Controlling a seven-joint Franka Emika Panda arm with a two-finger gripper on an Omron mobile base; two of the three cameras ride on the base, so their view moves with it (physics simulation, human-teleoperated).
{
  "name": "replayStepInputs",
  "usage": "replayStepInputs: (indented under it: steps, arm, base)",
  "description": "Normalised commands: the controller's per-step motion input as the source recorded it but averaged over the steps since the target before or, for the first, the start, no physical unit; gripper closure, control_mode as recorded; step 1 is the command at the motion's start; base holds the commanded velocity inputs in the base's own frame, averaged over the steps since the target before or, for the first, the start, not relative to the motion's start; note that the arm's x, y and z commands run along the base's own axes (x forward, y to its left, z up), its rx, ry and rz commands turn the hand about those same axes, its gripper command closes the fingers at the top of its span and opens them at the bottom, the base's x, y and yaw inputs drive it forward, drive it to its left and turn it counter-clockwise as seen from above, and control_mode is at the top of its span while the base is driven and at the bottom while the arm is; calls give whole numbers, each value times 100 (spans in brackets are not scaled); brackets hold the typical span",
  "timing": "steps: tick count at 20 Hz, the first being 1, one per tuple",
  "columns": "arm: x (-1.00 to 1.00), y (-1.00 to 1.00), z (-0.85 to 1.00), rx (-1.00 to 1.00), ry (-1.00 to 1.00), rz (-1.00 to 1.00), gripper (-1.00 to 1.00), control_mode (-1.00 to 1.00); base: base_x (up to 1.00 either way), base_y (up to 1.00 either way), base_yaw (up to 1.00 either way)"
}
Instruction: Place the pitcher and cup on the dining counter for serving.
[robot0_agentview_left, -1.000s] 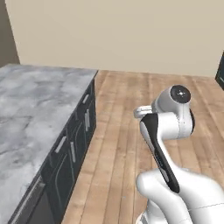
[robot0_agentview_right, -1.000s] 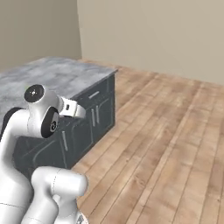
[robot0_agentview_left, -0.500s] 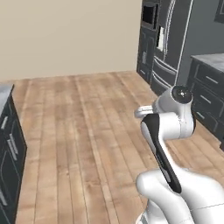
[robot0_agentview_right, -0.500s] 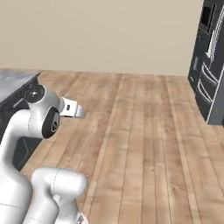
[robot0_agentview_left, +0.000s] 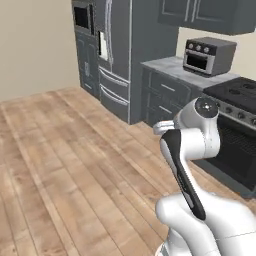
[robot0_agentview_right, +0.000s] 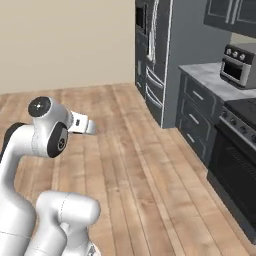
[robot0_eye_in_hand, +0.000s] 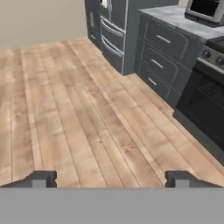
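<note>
Well, gripper (robot0_eye_in_hand: 112, 178) w/ tips wide apart over bare wood floor (robot0_eye_in_hand: 65, 109), holding nothing; pitcher & cup can't be made out, oven (robot0_eye_in_hand: 205, 109) cut off at edge, fridge (robot0_agentview_left: 117, 55) top cropped.

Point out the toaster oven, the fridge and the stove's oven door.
toaster oven (robot0_agentview_left: 208, 55), left base view, on its front glass door.
fridge (robot0_agentview_right: 159, 55), right base view, on its grey door front.
oven door (robot0_eye_in_hand: 205, 109), hand view, on its dark window.
</note>
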Motion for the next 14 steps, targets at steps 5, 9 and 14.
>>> replayStepInputs:
  steps: [5,9,14]
  arm:
    - [0,0,0,0,0,0,-100,100]
    - [0,0,0,0,0,0,-100,100]
    - [0,0,0,0,0,0,-100,100]
  base:
    - [51,-42,-61]
    - [52,-44,-61]
    - [41,-29,-66]
